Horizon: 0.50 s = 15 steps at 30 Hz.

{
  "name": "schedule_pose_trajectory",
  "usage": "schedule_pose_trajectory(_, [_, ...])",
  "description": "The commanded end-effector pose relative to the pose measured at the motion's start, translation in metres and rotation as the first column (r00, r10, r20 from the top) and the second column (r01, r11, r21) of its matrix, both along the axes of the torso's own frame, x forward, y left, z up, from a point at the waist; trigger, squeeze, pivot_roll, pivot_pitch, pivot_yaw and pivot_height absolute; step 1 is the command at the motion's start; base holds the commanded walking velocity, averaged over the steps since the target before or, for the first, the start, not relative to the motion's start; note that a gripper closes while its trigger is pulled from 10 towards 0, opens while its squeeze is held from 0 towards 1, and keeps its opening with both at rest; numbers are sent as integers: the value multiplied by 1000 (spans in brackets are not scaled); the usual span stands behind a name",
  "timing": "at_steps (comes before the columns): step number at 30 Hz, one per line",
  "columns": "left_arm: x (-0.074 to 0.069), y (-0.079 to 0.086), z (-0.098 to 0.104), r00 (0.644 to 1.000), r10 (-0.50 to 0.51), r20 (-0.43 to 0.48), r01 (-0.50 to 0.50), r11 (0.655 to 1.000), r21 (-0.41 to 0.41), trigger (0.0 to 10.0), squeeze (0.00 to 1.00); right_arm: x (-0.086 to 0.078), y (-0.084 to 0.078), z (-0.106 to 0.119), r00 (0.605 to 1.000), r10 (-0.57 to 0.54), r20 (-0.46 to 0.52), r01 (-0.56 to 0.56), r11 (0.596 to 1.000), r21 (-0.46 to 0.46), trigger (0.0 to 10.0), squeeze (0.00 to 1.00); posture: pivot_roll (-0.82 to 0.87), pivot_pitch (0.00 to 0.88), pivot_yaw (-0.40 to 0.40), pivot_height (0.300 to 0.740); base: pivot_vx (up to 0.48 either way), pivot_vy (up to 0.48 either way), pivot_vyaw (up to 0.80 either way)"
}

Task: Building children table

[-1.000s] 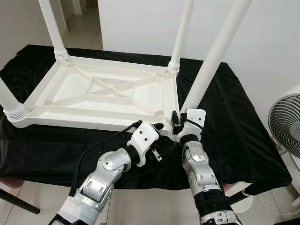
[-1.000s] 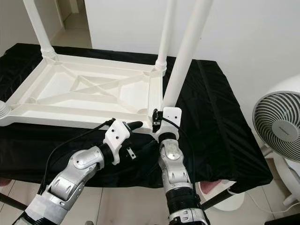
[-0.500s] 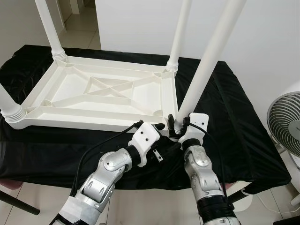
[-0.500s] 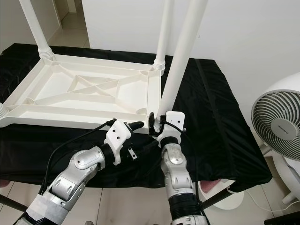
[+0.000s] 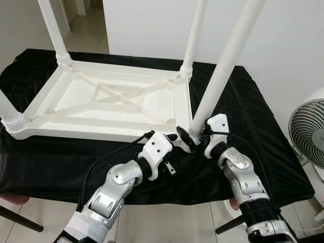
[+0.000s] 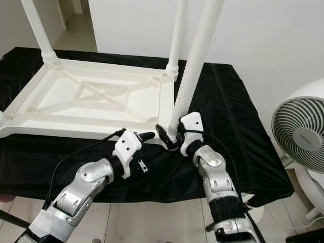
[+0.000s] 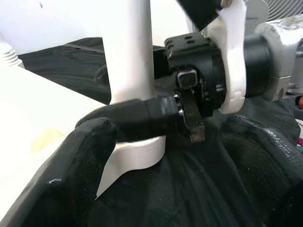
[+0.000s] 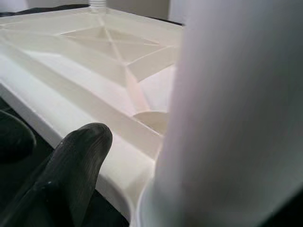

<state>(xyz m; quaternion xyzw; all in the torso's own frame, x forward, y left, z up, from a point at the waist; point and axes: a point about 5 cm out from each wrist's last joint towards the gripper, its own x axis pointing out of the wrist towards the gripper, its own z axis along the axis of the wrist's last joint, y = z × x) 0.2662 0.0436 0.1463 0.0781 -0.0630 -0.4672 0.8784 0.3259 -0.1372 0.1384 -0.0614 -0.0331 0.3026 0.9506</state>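
Your right gripper's two long black fingers are standing open around the base of the near-right white cylindrical plastic table leg, one finger crossing its front; the left gripper's fingers are standing apart, holding nothing.

In the left eye view, you are looking down at the white rectangular plastic children's table top, which is lying upside down on a black cloth-covered work surface. The leg between your right gripper's fingers is leaning slightly as it rises from the near-right corner of the table top. Three more white legs are standing in the other corners: far-left, far-right and near-left. Your left gripper is hovering just beside the right one, at the table top's near edge. A white pedestal fan is standing off the right end of the surface.

In the right eye view, the same scene is showing, with the right gripper sitting against the leg's foot at the corner.

In the left wrist view, the left gripper's spread black pads are framing the leg's base, where one right finger is reaching across in front of it.

In the right wrist view, the leg is looming large and blurred, one black fingertip is resting beside its foot, and the ribbed underside of the table top is stretching beyond.
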Motion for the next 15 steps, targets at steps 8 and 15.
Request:
schedule_pose_trajectory(8, [0, -1, 0, 999, -40, 5, 40, 999, 14, 10000, 0, 17, 4, -2, 997, 67, -36, -67, 998, -20, 10000, 0, 95, 25, -46, 740, 0, 0, 0])
schedule_pose_trajectory(15, [1, 0, 1, 1000, -30, 9, 30, 999, 12, 10000, 0, 25, 8, -3, 994, 99, -46, -100, 995, -27, 10000, 0, 105, 25, -48, 740, 0, 0, 0])
